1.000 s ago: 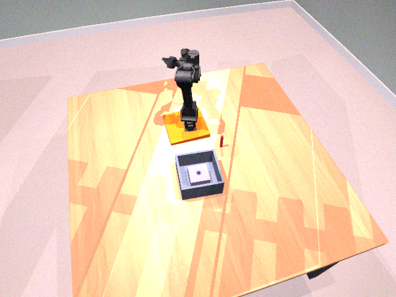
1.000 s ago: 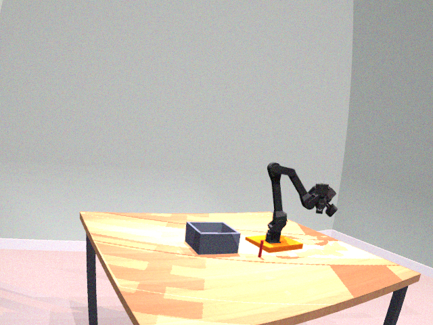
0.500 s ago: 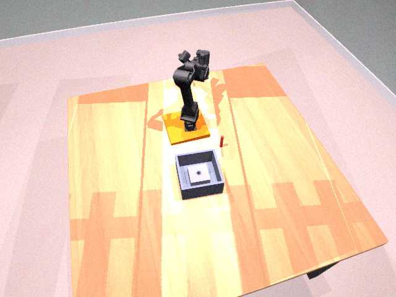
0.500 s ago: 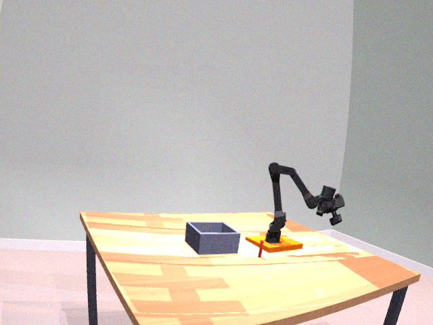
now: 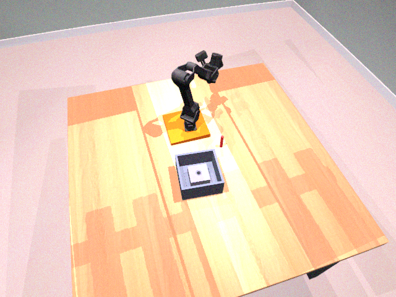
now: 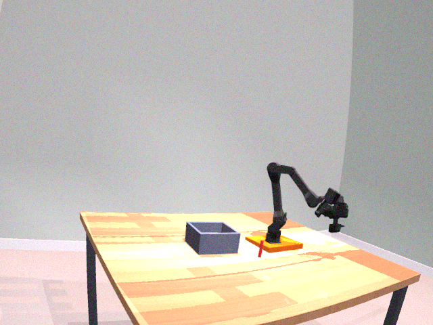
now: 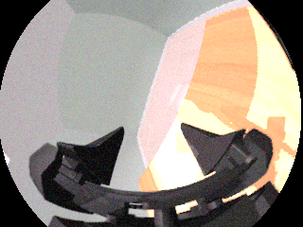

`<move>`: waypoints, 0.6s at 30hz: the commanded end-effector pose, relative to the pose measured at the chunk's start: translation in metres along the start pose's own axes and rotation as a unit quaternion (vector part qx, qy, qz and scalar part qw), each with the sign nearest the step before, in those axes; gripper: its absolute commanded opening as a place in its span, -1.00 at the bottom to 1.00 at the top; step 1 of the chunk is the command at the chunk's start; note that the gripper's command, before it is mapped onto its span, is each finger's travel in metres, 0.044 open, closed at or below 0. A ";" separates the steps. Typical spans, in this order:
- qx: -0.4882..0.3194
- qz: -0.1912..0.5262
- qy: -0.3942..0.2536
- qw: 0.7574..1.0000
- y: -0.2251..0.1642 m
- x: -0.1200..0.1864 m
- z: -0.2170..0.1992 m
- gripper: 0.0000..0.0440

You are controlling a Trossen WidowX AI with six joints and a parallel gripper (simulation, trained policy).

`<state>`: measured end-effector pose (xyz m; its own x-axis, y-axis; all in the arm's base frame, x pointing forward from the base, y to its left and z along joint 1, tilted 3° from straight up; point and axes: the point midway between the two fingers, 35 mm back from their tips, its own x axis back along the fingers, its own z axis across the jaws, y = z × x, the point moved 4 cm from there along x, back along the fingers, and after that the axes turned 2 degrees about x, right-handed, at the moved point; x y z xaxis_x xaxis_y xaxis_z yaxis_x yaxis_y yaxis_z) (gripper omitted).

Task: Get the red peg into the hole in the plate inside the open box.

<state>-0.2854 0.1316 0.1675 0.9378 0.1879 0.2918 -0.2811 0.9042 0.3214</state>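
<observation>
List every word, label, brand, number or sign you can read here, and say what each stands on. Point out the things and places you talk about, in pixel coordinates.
None: no readable text shows on the arm (image 5: 185,96) (image 6: 276,196), gripper (image 7: 152,129), box (image 5: 202,192) (image 6: 219,244), plate (image 5: 193,177), red peg (image 5: 221,141) (image 6: 260,248), orange base (image 5: 175,135) (image 6: 290,246) or table (image 5: 105,159) (image 6: 210,276).
Any tiny marking would be too small and grainy to read.
</observation>
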 end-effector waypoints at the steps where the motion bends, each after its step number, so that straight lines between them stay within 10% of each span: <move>1: -0.040 -0.028 -0.031 0.998 0.012 0.011 -0.011 1.00; 18: -0.244 -0.179 -0.169 0.938 0.054 0.090 -0.071 1.00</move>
<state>-0.2138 0.2154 0.1475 0.8399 -0.1751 0.5137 0.1744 0.9834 0.0499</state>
